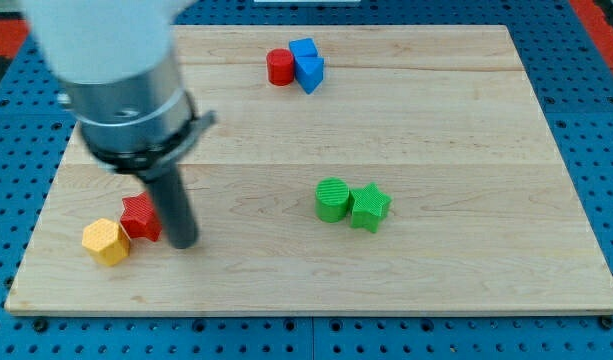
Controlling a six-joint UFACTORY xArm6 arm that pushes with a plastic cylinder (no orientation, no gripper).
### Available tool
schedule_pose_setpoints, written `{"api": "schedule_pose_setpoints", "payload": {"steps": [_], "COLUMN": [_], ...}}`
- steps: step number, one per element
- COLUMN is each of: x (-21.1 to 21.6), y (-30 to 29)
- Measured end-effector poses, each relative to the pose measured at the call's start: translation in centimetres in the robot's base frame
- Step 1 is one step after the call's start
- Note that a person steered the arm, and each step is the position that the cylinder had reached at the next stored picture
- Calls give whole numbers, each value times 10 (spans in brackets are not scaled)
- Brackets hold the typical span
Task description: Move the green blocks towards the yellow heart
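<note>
A green round block (pixel 332 199) and a green star block (pixel 370 207) sit touching each other right of the board's middle. My tip (pixel 184 241) rests on the board at the lower left, just right of a red star block (pixel 140 217). A yellow block (pixel 106 241) lies left of and below the red star; it looks hexagonal, and no heart shape can be made out. The green blocks are far to the right of my tip.
A red round block (pixel 279 67) and a blue block (pixel 307 63) touch each other near the view's top middle. The wooden board (pixel 466 120) lies on a blue perforated table. The arm's grey body (pixel 116 70) covers the board's upper left.
</note>
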State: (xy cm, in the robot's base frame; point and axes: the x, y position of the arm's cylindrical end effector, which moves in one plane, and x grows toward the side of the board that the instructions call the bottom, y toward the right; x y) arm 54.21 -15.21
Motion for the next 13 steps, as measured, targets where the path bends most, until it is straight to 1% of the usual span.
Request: {"api": "schedule_pose_setpoints", "payload": {"steps": [1,2,3,4,5,6,7,8,9,10,11,12,13], "x": [-18,-76,-116,-116,-94,-105,-122,-101,-46,-24,-26,-35,-29], "y": [-6,21,19,-12,-10,35,159,268,307,270,203,120,101]}}
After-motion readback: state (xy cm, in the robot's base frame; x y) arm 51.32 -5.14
